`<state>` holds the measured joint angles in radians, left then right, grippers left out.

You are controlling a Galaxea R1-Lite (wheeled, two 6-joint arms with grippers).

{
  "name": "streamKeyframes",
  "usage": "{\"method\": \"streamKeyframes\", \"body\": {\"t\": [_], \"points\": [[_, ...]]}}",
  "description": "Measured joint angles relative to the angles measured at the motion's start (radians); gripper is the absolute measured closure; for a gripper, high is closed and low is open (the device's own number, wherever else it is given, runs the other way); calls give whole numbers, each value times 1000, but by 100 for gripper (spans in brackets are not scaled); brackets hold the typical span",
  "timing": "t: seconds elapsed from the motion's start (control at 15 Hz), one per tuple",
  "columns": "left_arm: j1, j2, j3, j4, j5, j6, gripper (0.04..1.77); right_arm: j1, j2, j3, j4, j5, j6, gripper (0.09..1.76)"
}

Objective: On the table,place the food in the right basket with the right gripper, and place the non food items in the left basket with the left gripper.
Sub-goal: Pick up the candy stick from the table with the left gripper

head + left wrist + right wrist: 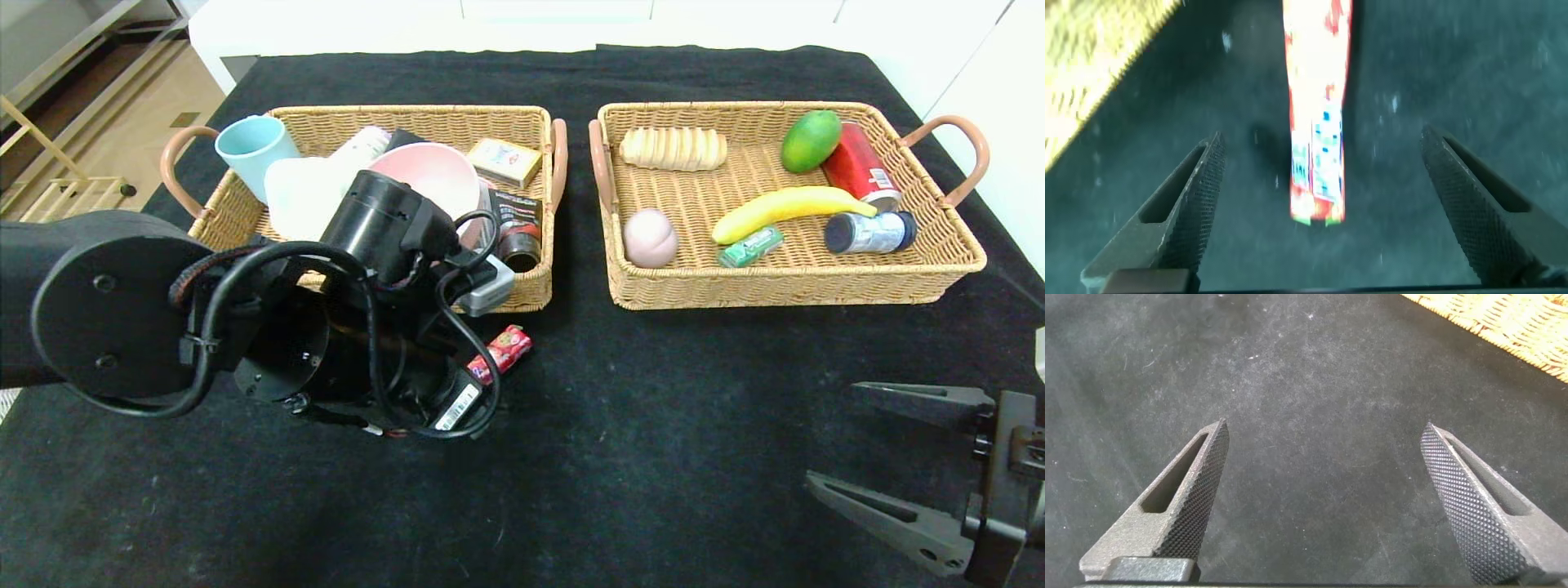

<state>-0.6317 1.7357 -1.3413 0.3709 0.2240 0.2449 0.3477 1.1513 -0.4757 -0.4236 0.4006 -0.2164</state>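
My left end effector (1319,204) hangs spread wide over the red candy stick pack (500,354) on the bench (653,425), just before the left basket (535,294). It's food, so I judge my right end effector (886,445), spread too, must fetch it.

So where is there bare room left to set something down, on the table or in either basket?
Bare cloth of the table runs wide between the left arm and the right gripper. The right basket has gaps between its bread loaf and banana. The left basket is piled full. The candy stick pack lies in front of it.
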Motion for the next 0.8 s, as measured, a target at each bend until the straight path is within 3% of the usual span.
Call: {"method": "streamKeyframes", "body": {"t": [0.53,0.8], "points": [[13,54,-24,-43,31,0,10,1,-1,2,0,-1,-12,14],[14,59,-21,-42,26,-1,71,1,-1,3,0,-1,-12,14]]}}
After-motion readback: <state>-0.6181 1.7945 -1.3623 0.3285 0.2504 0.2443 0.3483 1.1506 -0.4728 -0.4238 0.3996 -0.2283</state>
